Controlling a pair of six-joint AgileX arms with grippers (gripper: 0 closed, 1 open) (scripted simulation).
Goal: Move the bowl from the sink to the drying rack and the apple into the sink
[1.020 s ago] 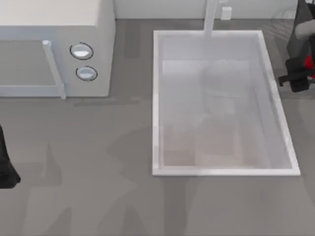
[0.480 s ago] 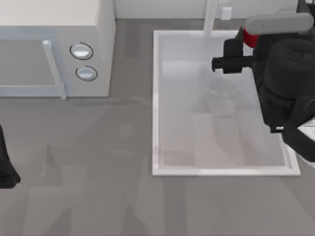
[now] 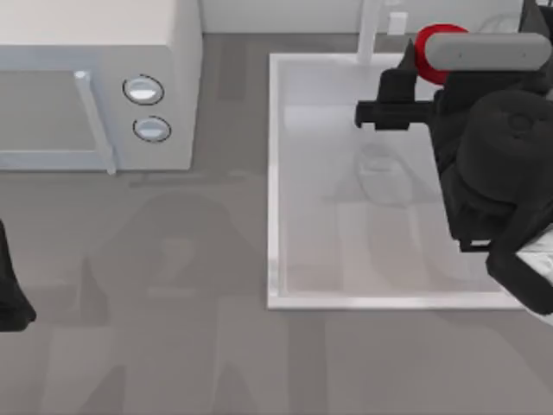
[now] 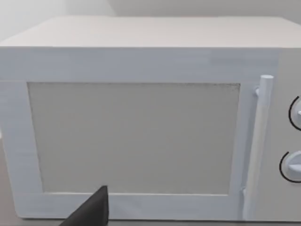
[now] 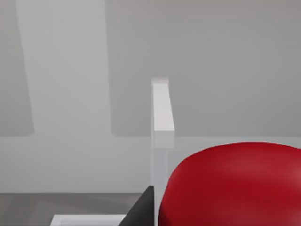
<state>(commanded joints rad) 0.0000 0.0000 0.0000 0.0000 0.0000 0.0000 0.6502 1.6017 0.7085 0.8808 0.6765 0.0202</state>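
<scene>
Right now your right arm reaches over the far right part of the sink (image 3: 278,181), and its claw (image 3: 413,79) is closed on the apple (image 3: 429,47), which hangs above the sink's back rim beside the white faucet post (image 3: 370,30). From the right wrist camera you see the apple (image 5: 233,186) large and close against a dark finger (image 5: 142,209), with the faucet post (image 5: 162,117) just behind it. Your left arm sits parked at the left edge of the grey surface (image 3: 173,328), facing the white microwave (image 4: 141,122); you cannot tell how its claw stands. The microwave (image 3: 95,78) stands left of the sink.
</scene>
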